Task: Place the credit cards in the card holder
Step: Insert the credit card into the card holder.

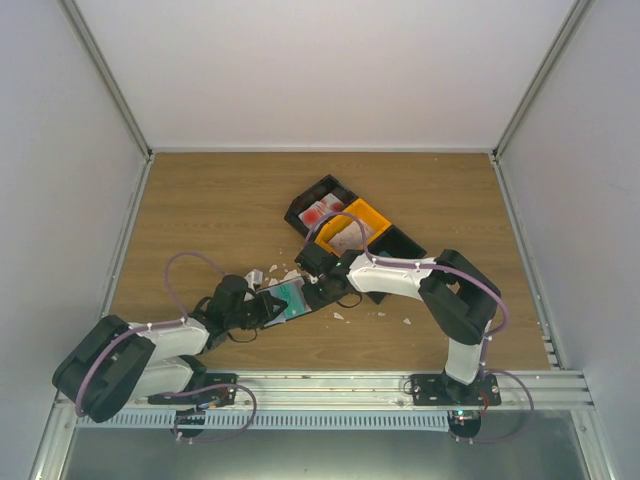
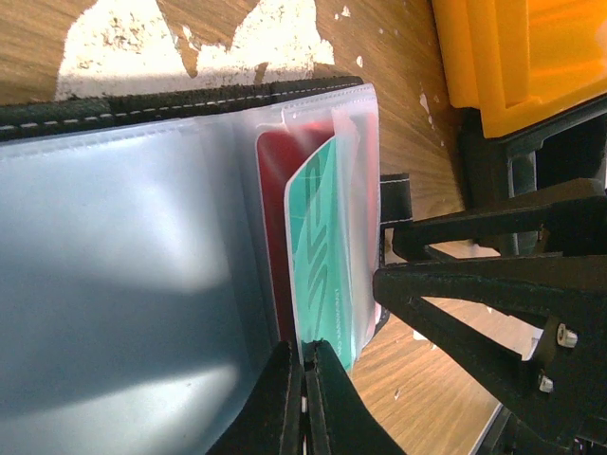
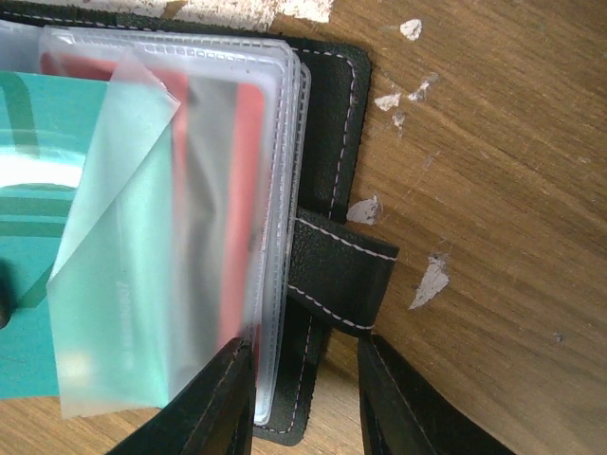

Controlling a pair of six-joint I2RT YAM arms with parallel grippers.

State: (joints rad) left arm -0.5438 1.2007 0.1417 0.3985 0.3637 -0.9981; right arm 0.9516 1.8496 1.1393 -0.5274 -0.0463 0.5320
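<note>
Left end effector [image 2: 303, 391] is pinched shut on the teal card [image 2: 322, 256], which is half inside the card holder [image 3: 327, 123] sleeve [image 3: 142, 284] just ahead. Right end effector [image 3: 302, 384], jaws apart, straddles the holder's edge. That sleeve's folded over, so the card could snag and buckle.

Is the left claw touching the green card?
Touching. In the left wrist view, the left gripper is shut, pinching the bottom edge of the green card.

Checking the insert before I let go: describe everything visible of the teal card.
The teal card is thin plastic with pale line markings. It sits tilted, partly inside a clear sleeve of the open holder, overlapping a red card. Its lower end is at the shut left gripper; whether card or sleeve is pinched is unclear.
</note>
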